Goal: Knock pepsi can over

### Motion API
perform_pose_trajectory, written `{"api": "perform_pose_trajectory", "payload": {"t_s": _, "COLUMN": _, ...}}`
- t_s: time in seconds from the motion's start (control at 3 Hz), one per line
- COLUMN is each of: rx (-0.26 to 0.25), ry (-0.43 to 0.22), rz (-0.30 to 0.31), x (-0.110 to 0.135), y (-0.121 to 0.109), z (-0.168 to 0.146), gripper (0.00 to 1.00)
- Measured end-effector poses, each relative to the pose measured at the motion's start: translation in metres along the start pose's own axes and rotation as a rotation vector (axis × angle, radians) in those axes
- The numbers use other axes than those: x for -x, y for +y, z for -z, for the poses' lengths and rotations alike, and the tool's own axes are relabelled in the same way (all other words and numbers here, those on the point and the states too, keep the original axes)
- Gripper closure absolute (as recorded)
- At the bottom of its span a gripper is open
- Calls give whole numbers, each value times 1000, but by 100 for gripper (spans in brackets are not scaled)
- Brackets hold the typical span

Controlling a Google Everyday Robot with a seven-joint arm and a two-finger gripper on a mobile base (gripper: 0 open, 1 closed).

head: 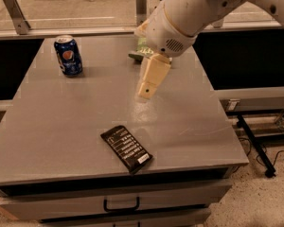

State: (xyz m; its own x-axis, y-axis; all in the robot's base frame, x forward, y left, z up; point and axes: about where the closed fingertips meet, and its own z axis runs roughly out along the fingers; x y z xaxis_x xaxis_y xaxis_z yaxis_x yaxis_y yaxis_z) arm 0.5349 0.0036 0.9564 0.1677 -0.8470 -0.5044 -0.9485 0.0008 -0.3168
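The pepsi can [68, 55], blue with a round red-white-blue logo and a silver top, stands upright at the far left of the grey table [75, 126]. My arm reaches in from the upper right, over the table's middle. My gripper [150, 79] hangs below the white wrist, cream-coloured, above the table centre, well to the right of the can and not touching it. It holds nothing that I can see.
A green snack bag [141, 51] lies at the far middle, mostly hidden behind my arm. A flat black packet [126, 148] lies near the front edge. A drawer with a black handle [120, 205] sits under the table. A metal rail runs behind the table.
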Motion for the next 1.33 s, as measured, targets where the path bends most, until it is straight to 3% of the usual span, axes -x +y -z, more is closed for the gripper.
{"api": "perform_pose_trajectory", "payload": {"t_s": 0.33, "rx": -2, "ry": -12, "rz": 0, "x": 1, "y": -3, "z": -2, "gripper": 0}}
{"api": "perform_pose_trajectory", "payload": {"t_s": 1.0, "rx": -27, "ry": -323, "rz": -21, "x": 46, "y": -94, "z": -66, "gripper": 0}}
{"api": "perform_pose_trajectory", "payload": {"t_s": 1.33, "rx": 3, "ry": -447, "rz": -31, "x": 85, "y": -125, "z": -102, "gripper": 0}}
